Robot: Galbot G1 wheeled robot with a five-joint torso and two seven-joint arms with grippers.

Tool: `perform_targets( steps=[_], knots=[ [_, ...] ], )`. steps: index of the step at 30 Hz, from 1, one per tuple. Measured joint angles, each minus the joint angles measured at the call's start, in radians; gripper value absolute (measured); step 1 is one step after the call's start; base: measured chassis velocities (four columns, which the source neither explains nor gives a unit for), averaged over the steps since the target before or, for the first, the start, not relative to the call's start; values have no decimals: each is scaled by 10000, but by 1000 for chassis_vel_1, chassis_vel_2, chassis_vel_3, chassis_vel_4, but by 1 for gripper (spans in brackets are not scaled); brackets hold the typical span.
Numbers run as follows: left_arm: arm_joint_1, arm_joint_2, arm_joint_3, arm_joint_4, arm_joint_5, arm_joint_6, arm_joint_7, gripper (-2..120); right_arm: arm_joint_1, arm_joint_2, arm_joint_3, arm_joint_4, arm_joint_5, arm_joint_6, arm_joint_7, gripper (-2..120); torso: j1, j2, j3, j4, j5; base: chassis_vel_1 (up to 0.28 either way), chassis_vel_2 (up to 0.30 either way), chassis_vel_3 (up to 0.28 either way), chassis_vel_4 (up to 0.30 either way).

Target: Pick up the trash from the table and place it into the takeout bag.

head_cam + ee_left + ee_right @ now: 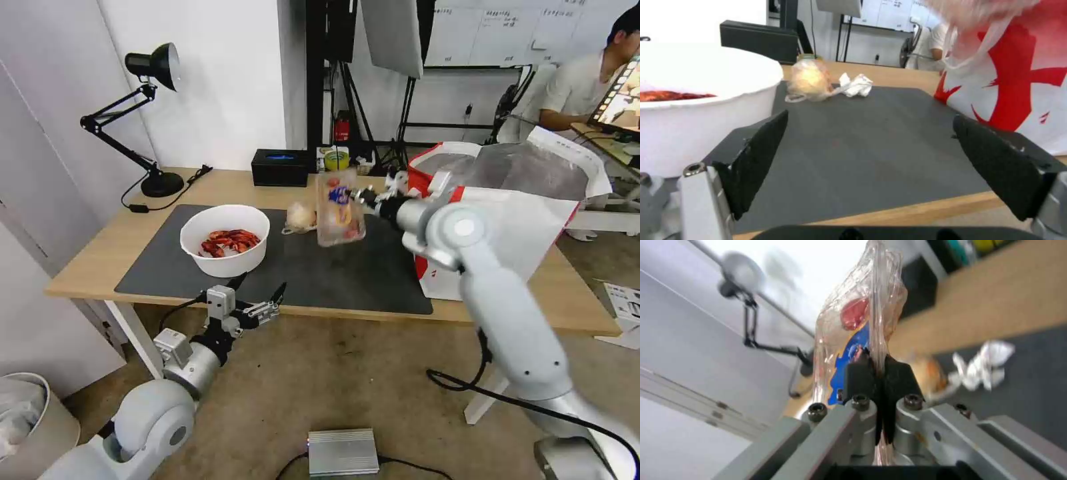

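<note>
The right claw point(355, 195) is clenched on the edge of the clear plastic tray point(340, 208), holding it upright above the dark grey mat point(347, 277) at the centre of the head view; in the right wrist view its black pads point(862, 376) pinch the tray's thin rim. Right of the tray stands the takeout bag point(520, 220), its foil-lined mouth open. On the mat, left of centre, sits the white bowl point(225, 240) of red crayfish shells, with the beige wrapped ball point(301, 217) between bowl and tray. The crumpled white tissue point(857, 85) lies just beside the ball. The left claw point(257, 293) hangs released at the near edge of the bench point(93, 260), lower left of centre, gripping nothing.
</note>
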Motion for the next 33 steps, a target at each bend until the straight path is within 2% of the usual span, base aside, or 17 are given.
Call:
perform_targets(
  steps=[7, 19, 22, 27, 29, 33],
  knots=[
    [224, -199, -48, -120, 152, 27, -38, 100, 392, -650, 579, 475, 344, 438, 459, 0, 0, 0, 0, 0, 0, 0, 0, 0, 0],
    [243, -262, -40, -148, 127, 60, -70, 100, 850, -1643, 1205, 329, 416, 1018, 921, 0, 0, -1, 0, 1, -1, 0, 0, 0, 0],
    [212, -262, -19, -148, 116, 63, -75, 100, 1031, -2281, 1297, 76, -154, 1290, 986, 0, 0, 0, 1, 0, 0, 0, 0, 0, 0],
    [197, -273, 13, -148, 112, 64, -77, 100, 1063, -2725, 1348, -92, -548, 1336, 989, 0, 0, -1, 0, 0, 0, 0, 0, 0, 0],
    [174, -313, 49, -122, 111, 64, -76, 100, 926, -3143, 1354, -188, -1267, 1346, 843, 0, 0, 0, 0, -1, 1, 0, 0, 0, 0],
    [150, -342, 87, -86, 111, 63, -76, 100, 610, -3419, 1360, -185, -1942, 1346, 711, 0, 0, 0, 1, -1, 1, 0, 0, 0, 0]
  ],
)
